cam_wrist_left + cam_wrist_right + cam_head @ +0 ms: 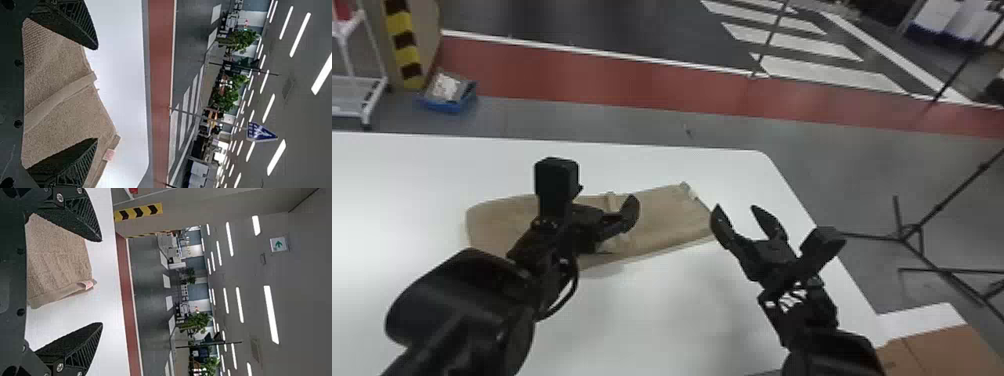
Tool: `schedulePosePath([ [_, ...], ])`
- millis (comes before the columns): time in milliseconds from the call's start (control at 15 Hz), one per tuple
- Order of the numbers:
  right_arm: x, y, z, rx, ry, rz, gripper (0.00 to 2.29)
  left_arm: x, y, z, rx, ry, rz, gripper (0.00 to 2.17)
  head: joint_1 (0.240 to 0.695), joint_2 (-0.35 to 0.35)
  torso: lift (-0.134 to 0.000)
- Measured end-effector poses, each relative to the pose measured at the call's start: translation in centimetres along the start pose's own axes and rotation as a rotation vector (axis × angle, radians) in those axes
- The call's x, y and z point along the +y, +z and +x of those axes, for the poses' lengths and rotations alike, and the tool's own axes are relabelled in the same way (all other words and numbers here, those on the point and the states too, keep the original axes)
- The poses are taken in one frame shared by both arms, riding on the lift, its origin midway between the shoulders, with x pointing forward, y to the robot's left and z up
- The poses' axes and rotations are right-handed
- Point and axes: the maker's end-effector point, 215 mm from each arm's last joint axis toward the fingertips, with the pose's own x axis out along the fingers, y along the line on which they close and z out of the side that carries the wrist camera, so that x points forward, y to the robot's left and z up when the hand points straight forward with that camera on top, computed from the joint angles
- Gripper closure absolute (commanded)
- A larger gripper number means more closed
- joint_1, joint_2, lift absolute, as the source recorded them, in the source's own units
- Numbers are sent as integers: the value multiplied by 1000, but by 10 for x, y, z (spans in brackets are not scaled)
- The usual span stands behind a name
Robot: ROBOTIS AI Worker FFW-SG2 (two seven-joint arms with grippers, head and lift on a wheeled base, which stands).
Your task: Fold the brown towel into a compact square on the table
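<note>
The brown towel (662,212) lies as a long folded strip across the white table (652,310), slanting slightly, with a small tag near its right end. Above the towel's middle is my left gripper (627,220), its arm hiding part of the left portion. Off the towel's right end stands my right gripper (739,217), fingers apart. In the left wrist view, the left gripper (96,94) is spread wide with the towel (66,105) beyond its fingers. In the right wrist view, the right gripper (101,282) is likewise spread, and the towel (58,262) shows beyond it.
The table's far edge and rounded right corner lie past the towel. A cardboard box (937,352) stands at the lower right, beside the table. Black tripod legs (912,232) stand on the floor to the right. A blue tray (449,100) sits on the floor behind.
</note>
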Motion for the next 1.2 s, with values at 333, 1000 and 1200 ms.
schedulePosePath([
  [333, 63, -28, 27, 105, 111, 37, 211, 53, 65, -47, -120, 126, 16, 63, 695, -302, -123],
  [1000, 194, -75, 73, 339, 237, -11, 286, 246, 45, -170, -225, 447, 117, 87, 695, 56, -123],
  [1200, 189, -77, 75, 345, 211, -23, 289, 239, 43, -170, -231, 434, 122, 87, 695, 49, -123],
])
